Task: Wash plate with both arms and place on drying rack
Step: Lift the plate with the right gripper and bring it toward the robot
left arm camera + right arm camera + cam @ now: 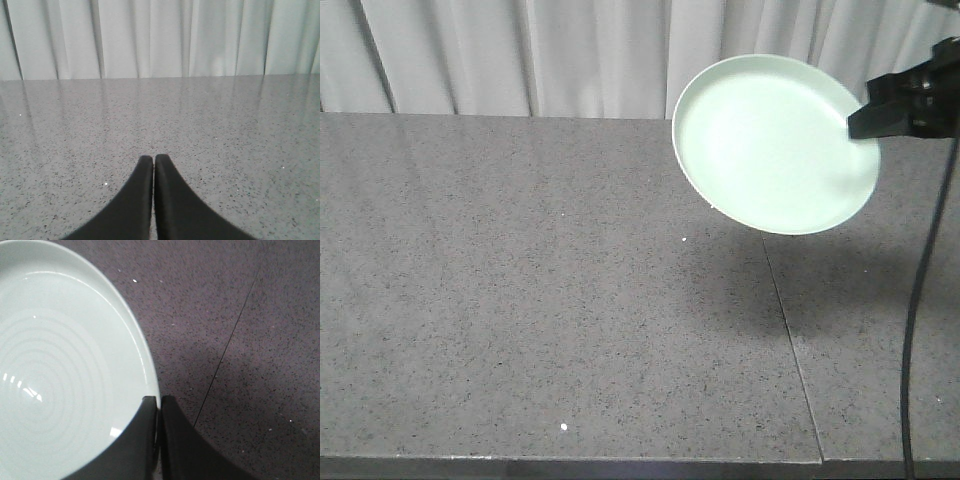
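The pale mint-green plate (770, 145) hangs tilted in the air over the grey speckled counter, its face turned toward the front camera. My right gripper (865, 118) is shut on the plate's right rim. In the right wrist view the plate (65, 375) fills the left side and the right gripper (159, 401) pinches its rim between both fingers. My left gripper (153, 159) is shut and empty, low over the bare counter; it does not show in the front view. The drying rack is out of view.
The grey speckled counter (520, 300) has a seam (790, 340) running front to back under the plate. White curtains (520, 50) hang behind the counter. A thin black cable (925, 300) hangs from the right arm at the right edge.
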